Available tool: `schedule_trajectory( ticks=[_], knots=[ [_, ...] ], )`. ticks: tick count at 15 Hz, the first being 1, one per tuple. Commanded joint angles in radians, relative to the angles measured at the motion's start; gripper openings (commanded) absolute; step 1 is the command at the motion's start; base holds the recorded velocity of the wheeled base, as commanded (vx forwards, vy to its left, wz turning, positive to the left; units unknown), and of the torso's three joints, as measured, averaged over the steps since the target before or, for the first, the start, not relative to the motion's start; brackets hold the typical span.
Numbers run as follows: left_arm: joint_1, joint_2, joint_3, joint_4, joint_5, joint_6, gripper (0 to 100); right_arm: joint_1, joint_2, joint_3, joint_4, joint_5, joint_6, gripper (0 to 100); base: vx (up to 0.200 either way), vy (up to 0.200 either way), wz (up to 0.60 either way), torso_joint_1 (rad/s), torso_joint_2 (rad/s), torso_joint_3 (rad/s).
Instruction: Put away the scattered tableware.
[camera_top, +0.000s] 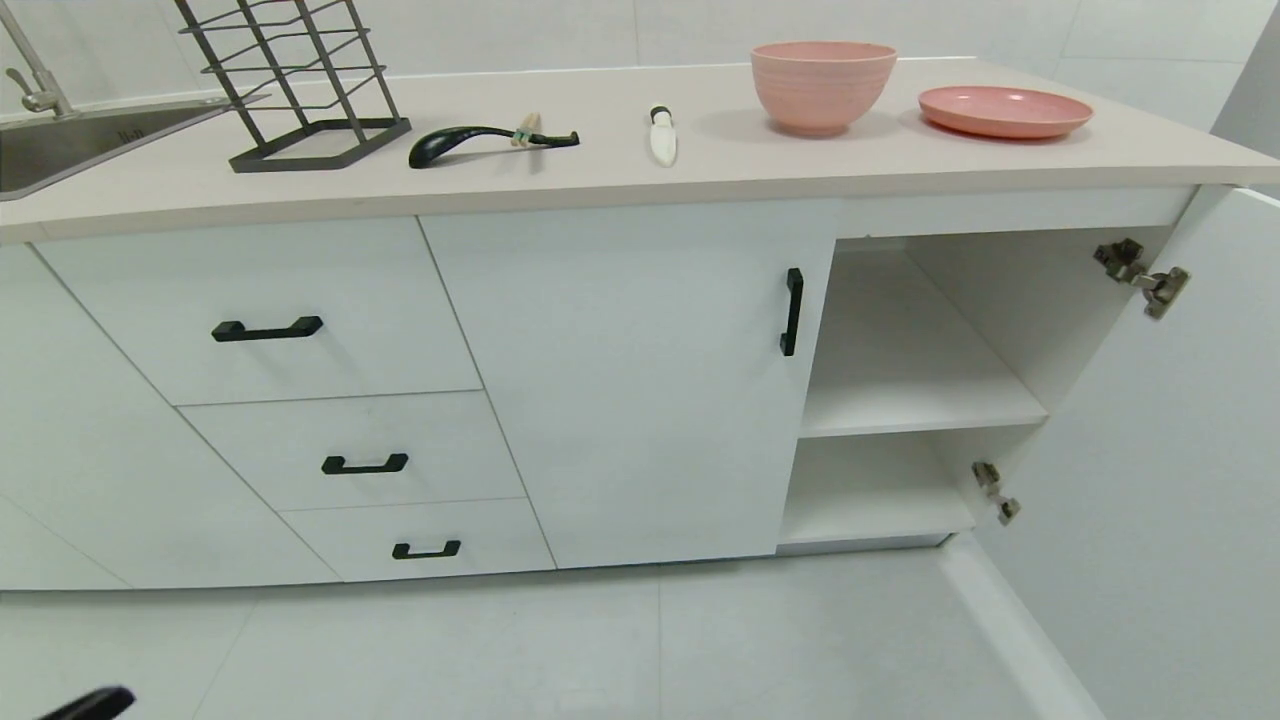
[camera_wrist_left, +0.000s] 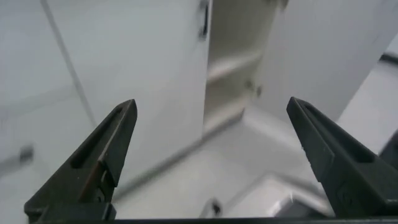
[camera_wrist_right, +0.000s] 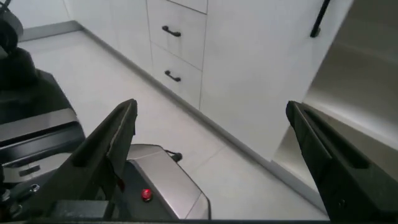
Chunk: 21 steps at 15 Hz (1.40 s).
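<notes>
The pink bowl (camera_top: 822, 85) and plate (camera_top: 1004, 111) are set on the table (camera_top: 600, 170) above the open cabinet (camera_top: 900, 370). The left end effector (camera_wrist_left: 210, 104) and right end effector (camera_wrist_right: 211, 106) are spread, empty; the bowl is best gripped at its rim.

All the tableware sits out on the beige countertop (camera_top: 600, 170), strung along in a loose row. Farthest right is a flat pink plate (camera_top: 1005, 110), right side up. Just left of it, close but not touching, is a deep pink bowl (camera_top: 823, 85) with faint ridges round the outside, standing upright. Further left, well apart from the bowl, lies a small white utensil (camera_top: 662, 135) with a dark bit at its far end, pointing front to back. Left of that is a black spoon (camera_top: 470, 142), curved, scoop end to the left and handle running right. A short beige stick-like piece (camera_top: 527, 130) lies across the handle; hard to tell what it is.
</notes>
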Motion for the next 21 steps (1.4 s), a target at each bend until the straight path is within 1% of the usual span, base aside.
schedule_trajectory(
  ticks=[1, 2, 3, 4, 5, 6, 7, 8, 9, 10, 11, 12, 13, 14, 15, 16, 17, 18, 19, 20, 21],
  knots=[
    [0.108, -0.241, 0.034, 0.15, 0.119, 0.055, 100, 0.0, -0.006, 0.004, -0.001, -0.033, -0.004, 100, 0.0, 0.0, 0.0, 0.0, 0.0, 0.0],
    [0.132, -0.24, 0.068, 0.134, 0.144, 0.094, 100, 0.0, -0.006, 0.004, 0.032, -0.155, -0.003, 100, 0.0, 0.0, 0.0, 0.0, 0.0, 0.0],
    [0.173, -0.241, 0.087, 0.163, 0.161, 0.133, 100, 0.0, -0.006, 0.004, 0.102, -0.293, -0.012, 100, 0.0, 0.0, 0.0, 0.0, 0.0, 0.0],
    [0.233, -0.272, 0.087, 0.262, 0.167, 0.154, 100, 0.0, -0.006, 0.004, 0.161, -0.398, -0.062, 100, 0.0, 0.0, 0.0, 0.0, 0.0, 0.0],
    [0.279, -0.337, 0.073, 0.309, 0.167, 0.154, 100, 0.0, -0.006, 0.004, 0.21, -0.461, -0.122, 100, 0.0, 0.0, 0.0, 0.0, 0.0, 0.0],
    [0.269, -0.337, 0.077, 0.289, 0.202, 0.156, 100, 0.006, -0.003, 0.004, 0.204, -0.378, -0.156, 100, 0.0, 0.0, 0.0, 0.0, 0.0, 0.0],
    [0.269, -0.337, 0.084, 0.274, 0.26, 0.159, 100, 0.063, 0.014, 0.004, 0.205, -0.207, -0.164, 100, 0.0, 0.0, 0.0, 0.0, 0.0, 0.0],
    [0.269, -0.337, 0.085, 0.268, 0.294, 0.168, 100, 0.142, 0.037, 0.004, 0.207, -0.117, -0.156, 100, 0.0, 0.0, 0.0, 0.0, 0.0, 0.0],
    [0.269, -0.337, 0.087, 0.266, 0.3, 0.159, 100, 0.145, 0.029, 0.004, 0.207, -0.178, -0.148, 100, 0.0, 0.0, 0.0, 0.0, 0.0, 0.0],
    [0.269, -0.337, 0.087, 0.26, 0.336, 0.15, 100, 0.139, -0.011, 0.004, 0.199, -0.241, -0.15, 100, 0.0, 0.0, 0.0, 0.0, 0.0, 0.0],
    [0.269, -0.337, 0.087, 0.254, 0.383, 0.15, 100, 0.139, -0.006, 0.004, 0.193, -0.264, -0.159, 100, 0.0, 0.0, 0.0, 0.0, 0.0, 0.0],
    [0.269, -0.337, 0.087, 0.248, 0.434, 0.165, 100, 0.139, -0.006, 0.004, 0.188, -0.375, -0.174, 100, 0.0, 0.0, 0.0, 0.0, 0.0, 0.0],
    [0.269, -0.337, 0.087, 0.243, 0.438, 0.168, 100, 0.139, -0.006, 0.004, 0.19, -0.494, -0.17, 100, 0.0, 0.0, 0.0, 0.0, 0.0, 0.0],
    [0.269, -0.337, 0.087, 0.245, 0.438, 0.162, 100, 0.139, -0.006, 0.004, 0.191, -0.689, -0.156, 100, 0.0, 0.0, 0.0, 0.0, 0.0, 0.0],
    [0.269, -0.337, 0.087, 0.248, 0.437, 0.125, 100, 0.139, -0.006, 0.004, 0.191, -0.827, -0.104, 100, 0.0, 0.0, 0.0, 0.0, 0.0, 0.0],
    [0.269, -0.337, 0.087, 0.254, 0.423, 0.082, 100, 0.139, -0.006, 0.004, 0.196, -0.836, -0.061, 100, 0.0, 0.0, 0.0, 0.0, 0.0, 0.0],
    [0.269, -0.337, 0.085, 0.317, 0.365, 0.033, 100, 0.144, -0.006, 0.004, 0.207, -0.82, -0.024, 100, 0.0, 0.0, 0.0, 0.0, 0.0, 0.0],
    [0.269, -0.337, 0.085, 0.303, 0.334, 0.071, 100, 0.263, -0.046, 0.004, 0.208, -0.813, -0.018, 100, 0.0, 0.0, 0.0, 0.0, 0.0, 0.0],
    [0.269, -0.337, 0.085, 0.306, 0.345, 0.081, 100, 0.262, -0.057, 0.004, 0.205, -0.815, -0.016, 100, 0.0, 0.0, 0.0, 0.0, 0.0, 0.0],
    [0.269, -0.337, 0.087, 0.303, 0.369, 0.073, 100, 0.233, -0.098, 0.004, 0.208, -0.821, -0.01, 100, 0.0, 0.0, 0.0, 0.0, 0.0, 0.0],
    [0.269, -0.337, 0.087, 0.303, 0.372, 0.07, 100, 0.234, -0.104, 0.004, 0.208, -0.83, -0.01, 100, 0.0, 0.0, 0.0, 0.0, 0.0, 0.0]
  ],
)
